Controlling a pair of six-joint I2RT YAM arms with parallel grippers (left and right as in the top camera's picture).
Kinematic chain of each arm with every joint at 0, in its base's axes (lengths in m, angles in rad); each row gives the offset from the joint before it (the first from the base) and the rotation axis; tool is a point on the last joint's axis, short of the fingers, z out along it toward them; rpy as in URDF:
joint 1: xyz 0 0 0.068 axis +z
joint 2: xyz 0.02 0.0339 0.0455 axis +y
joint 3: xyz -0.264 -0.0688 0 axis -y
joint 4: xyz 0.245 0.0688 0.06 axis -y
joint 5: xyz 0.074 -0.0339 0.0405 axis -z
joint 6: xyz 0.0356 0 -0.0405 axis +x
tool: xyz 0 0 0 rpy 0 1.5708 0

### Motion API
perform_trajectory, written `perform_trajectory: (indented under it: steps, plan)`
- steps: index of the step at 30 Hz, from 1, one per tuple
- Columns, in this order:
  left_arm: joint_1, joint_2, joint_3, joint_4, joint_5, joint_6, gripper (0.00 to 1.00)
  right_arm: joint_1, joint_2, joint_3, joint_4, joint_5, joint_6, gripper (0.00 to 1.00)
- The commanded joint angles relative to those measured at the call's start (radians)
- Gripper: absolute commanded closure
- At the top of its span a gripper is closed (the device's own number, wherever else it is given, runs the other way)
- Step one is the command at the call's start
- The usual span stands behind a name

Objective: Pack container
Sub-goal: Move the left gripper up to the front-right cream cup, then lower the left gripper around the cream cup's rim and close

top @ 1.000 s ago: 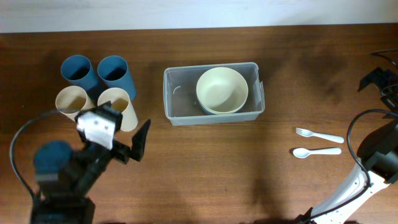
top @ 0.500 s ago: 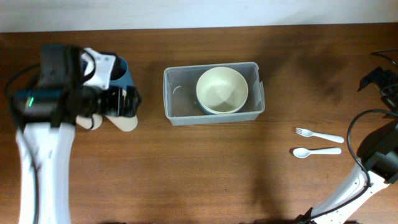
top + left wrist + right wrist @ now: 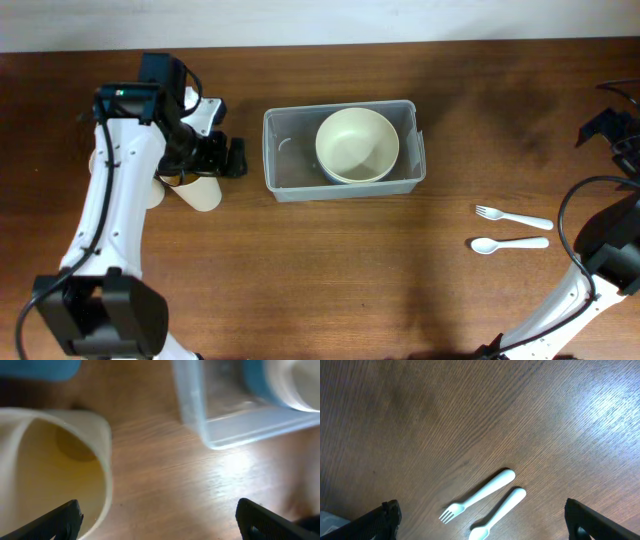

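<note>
My left gripper (image 3: 159, 522) hangs wide open by a cream cup (image 3: 55, 460), the container (image 3: 288, 172) sits mid-desk near the far edge holding a bowl (image 3: 357, 145), and my right gripper (image 3: 482, 520) gapes over a fork (image 3: 477, 496) and a spoon (image 3: 497, 512).

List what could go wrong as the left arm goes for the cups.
1. The left gripper, its jaws open, hangs at the cream cup, which stands close to other cups. A finger may catch a neighbour, such as the blue cup, and tip it.
2. The bowl fills much of the container. Only the left part looks free, so a cup may snag on the rim going in.
</note>
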Motion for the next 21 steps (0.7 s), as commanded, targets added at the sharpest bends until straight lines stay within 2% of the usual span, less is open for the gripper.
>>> perform_trajectory:
  steps: [1,21]
  plan:
    - [0.001,0.053,0.019,-0.013,-0.12,-0.103,0.0,0.003,-0.037,-0.006,0.0,0.002,0.012,0.01]
    - [0.0,0.113,-0.005,0.0,-0.161,-0.104,0.0,0.003,-0.037,-0.006,0.0,0.002,0.012,0.01]
